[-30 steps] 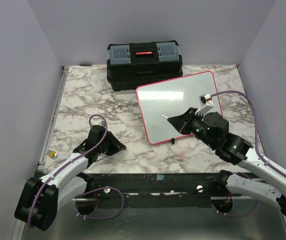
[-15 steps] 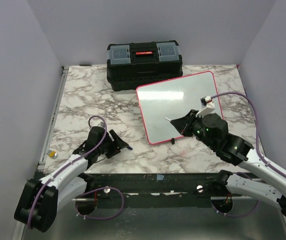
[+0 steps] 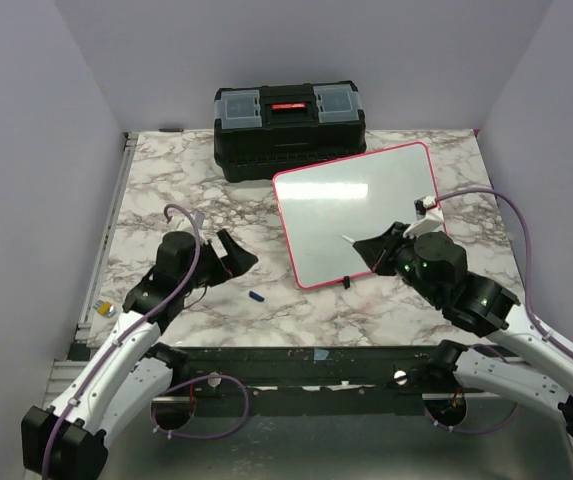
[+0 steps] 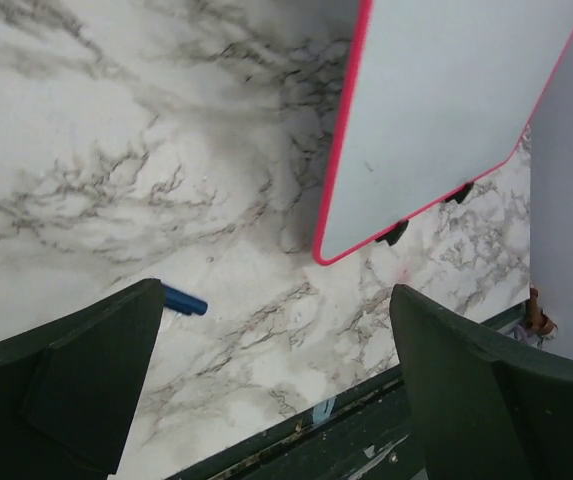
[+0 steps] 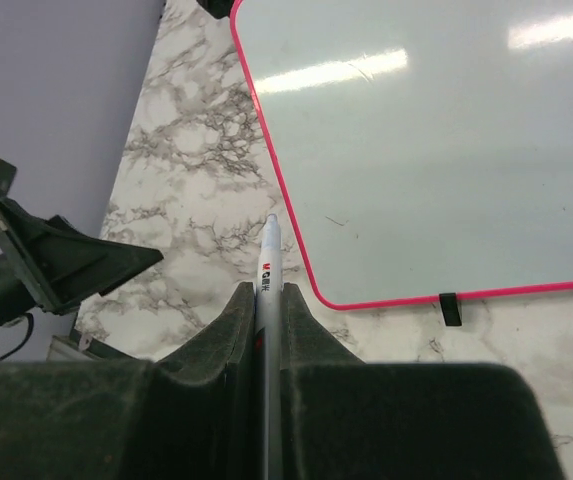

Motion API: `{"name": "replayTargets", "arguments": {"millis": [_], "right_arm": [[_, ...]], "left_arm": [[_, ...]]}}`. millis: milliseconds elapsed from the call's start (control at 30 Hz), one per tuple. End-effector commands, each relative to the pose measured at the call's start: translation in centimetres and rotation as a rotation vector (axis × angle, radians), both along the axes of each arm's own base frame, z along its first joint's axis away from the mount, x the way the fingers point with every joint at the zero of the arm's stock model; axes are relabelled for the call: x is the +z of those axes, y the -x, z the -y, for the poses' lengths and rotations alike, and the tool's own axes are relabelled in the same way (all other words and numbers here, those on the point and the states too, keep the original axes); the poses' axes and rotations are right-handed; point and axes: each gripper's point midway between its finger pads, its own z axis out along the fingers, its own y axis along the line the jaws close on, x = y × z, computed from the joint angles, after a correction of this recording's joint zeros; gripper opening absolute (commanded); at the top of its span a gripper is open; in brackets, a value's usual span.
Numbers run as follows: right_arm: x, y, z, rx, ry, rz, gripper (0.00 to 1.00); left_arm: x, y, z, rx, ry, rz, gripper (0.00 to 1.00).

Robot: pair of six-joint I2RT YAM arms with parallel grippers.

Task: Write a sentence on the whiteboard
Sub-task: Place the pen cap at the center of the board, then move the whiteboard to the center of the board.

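Glossy, smooth whiteboard (image 5: 446, 150) catching light ahead of the right claw (image 5: 266, 290), thin red-pink plastic-looking rim, white plastic pen (image 5: 269, 270) between matt dark fingers, counter (image 4: 116, 150) smooth marble-pattern, small blue plastic cap (image 4: 184, 301) under the left claw (image 4: 276, 350)

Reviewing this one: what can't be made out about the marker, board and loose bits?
Whether the marker touches the whiteboard: tip too small in top view, foreshortened in right wrist view.
Marker's barrel: hidden inside the right tool, right wrist view.
Blue piece: partly behind a finger of the left tool in left wrist view; too small in top view.
Small object far left, top view: too small.
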Motion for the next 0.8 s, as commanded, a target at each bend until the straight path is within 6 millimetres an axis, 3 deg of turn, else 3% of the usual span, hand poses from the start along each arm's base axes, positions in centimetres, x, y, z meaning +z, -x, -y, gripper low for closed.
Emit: {"name": "replayTargets", "arguments": {"millis": [0, 167, 300, 767], "right_arm": [[-1.1, 0.1, 1.3, -0.049, 0.037, -0.016, 0.01], [-1.1, 0.3, 1.7, -0.054, 0.042, -0.025, 0.01], [-1.2, 0.5, 2.0, -0.061, 0.047, -0.034, 0.01], [-0.8, 1.4, 3.7, -0.101, 0.03, -0.051, 0.01]], "left_arm": [[4.0, -1.2, 1.1, -0.17, -0.101, 0.144, 0.98], [8.0, -2.8, 3.2, -0.366, -0.157, 0.245, 0.94], [9.6, -4.5, 4.5, -0.465, -0.192, 0.274, 0.91], [10.2, -11.8, 8.2, -0.585, -0.217, 0.259, 0.88]]}}
